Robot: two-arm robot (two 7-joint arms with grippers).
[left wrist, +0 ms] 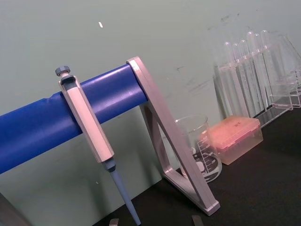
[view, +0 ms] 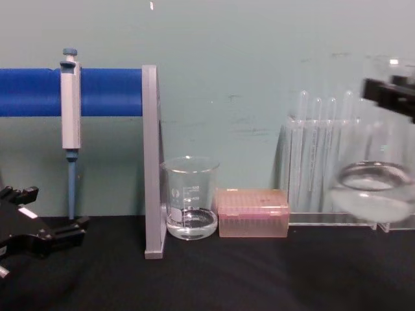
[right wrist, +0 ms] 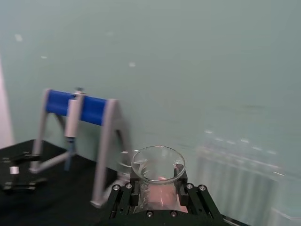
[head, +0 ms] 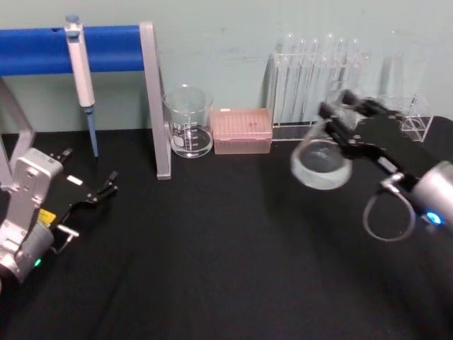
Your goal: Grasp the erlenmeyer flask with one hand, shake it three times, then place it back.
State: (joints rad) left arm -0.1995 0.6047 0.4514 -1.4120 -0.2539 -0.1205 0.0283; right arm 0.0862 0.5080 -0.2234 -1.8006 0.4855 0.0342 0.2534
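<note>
Glass makes the erlenmeyer flask (head: 322,164) light, slick and breakable, so its narrow neck is the place to hold. Well left of the test-tube rack (head: 318,85), the left pincer (head: 107,184) hangs parked above the desk (head: 212,269), spread open. The right pincer (head: 331,122), arm reaching toward that rack, clamps the flask's neck and holds it off the desk just before the rack.

pretty sure I'm in a lab here, black bench top (head: 212,276), pipette (head: 79,67) hanging off a blue-barred stand (head: 113,48), glass beaker (head: 188,124) with printed marks, pink tip box (head: 242,131), clear rack of test tubes (head: 315,85) along the pale green wall (head: 226,42), erlenmeyer flask (head: 322,164) too
</note>
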